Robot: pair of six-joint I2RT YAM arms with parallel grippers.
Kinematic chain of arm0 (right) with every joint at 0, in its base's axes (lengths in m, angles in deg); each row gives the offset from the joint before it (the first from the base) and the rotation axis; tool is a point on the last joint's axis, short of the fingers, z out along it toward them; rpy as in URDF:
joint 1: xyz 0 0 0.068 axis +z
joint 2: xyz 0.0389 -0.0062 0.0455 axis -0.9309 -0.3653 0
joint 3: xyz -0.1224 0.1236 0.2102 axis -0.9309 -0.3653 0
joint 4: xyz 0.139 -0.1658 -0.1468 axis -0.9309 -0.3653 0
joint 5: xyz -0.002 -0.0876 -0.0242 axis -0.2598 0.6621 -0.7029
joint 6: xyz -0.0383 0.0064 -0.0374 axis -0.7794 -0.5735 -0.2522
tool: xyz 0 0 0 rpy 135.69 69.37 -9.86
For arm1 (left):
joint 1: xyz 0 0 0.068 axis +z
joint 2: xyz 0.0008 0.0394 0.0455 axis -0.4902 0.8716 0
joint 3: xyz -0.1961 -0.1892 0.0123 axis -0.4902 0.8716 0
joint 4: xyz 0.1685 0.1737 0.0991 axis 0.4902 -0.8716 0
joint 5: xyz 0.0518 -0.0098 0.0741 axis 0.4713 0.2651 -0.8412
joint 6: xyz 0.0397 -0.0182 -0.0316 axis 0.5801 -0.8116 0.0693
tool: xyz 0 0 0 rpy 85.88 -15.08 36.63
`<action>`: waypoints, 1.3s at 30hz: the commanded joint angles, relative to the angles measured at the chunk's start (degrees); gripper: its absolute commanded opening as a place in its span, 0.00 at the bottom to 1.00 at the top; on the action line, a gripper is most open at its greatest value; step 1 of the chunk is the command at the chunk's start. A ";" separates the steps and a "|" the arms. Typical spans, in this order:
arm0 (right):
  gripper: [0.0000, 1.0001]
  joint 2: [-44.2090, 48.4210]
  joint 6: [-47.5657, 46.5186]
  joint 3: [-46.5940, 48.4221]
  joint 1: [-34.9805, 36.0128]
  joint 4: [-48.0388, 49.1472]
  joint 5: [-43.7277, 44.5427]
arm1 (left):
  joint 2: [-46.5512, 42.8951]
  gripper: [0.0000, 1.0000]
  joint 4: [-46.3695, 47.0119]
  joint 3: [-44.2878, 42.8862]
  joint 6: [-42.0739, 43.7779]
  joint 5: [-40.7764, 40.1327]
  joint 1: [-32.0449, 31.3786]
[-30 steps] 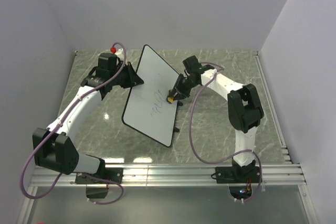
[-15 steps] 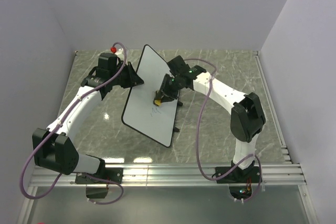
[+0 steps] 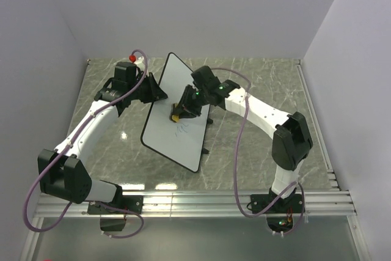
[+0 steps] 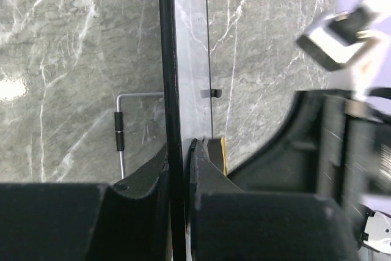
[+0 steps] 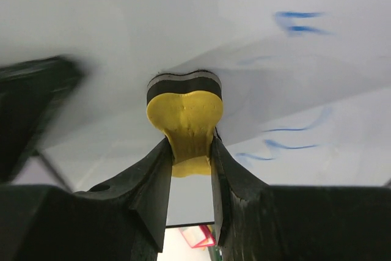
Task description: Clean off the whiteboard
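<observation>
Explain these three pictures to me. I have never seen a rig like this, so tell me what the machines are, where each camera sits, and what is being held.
Two robot arms are bolted at the near edge of a marble table. The wide picture looks down from above and behind them. The other two pictures come from a camera on each wrist. The left gripper clamps the edge of a whiteboard, which its wrist camera sees edge-on. The right gripper pinches a yellow eraser, dark end against the board, near blue marks not yet wiped.
</observation>
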State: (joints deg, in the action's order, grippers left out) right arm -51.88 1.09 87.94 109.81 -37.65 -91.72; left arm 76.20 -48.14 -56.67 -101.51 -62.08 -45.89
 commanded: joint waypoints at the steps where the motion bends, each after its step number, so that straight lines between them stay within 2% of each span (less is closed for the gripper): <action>1: 0.00 -1.80 0.08 -9.68 -2.64 3.58 3.23 | -0.65 0.00 -3.52 -0.37 9.66 3.44 -3.15; 5: 0.00 -3.02 -2.02 -14.71 -5.11 4.12 4.46 | -0.82 0.00 -4.14 -0.73 9.92 3.61 -3.15; 12: 0.00 -3.64 -2.03 -14.90 -3.62 3.77 4.20 | -0.82 0.00 -4.14 -1.08 9.92 3.79 -3.15; 16: 0.00 -5.65 -2.55 -5.77 -3.62 -0.35 4.20 | -0.91 0.00 -3.79 -0.55 9.75 3.88 -3.15; 22: 0.00 -13.03 -2.82 16.54 -3.62 -7.56 3.06 | -1.26 0.00 -3.44 0.50 9.39 3.79 -4.03; 25: 0.00 -15.76 -2.38 21.83 -3.53 -9.77 2.62 | -1.18 0.00 -4.14 0.33 9.57 3.00 -4.73; 30: 0.00 -14.98 -0.97 18.61 -3.27 -7.05 1.39 | -1.44 0.00 -4.40 0.07 9.39 2.82 -5.09; 36: 0.00 -11.21 -1.23 10.09 -3.18 -3.36 0.51 | -1.35 0.00 -5.28 -0.81 9.22 2.56 -5.35; 39: 0.00 -7.01 -0.80 0.88 -3.00 0.32 -0.11 | -1.09 0.00 -5.98 -1.95 9.22 2.56 -5.35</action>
State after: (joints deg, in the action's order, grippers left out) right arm -59.53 -1.32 95.87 103.69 -45.43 -89.36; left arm 75.52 -49.83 -56.91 -101.20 -63.35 -46.61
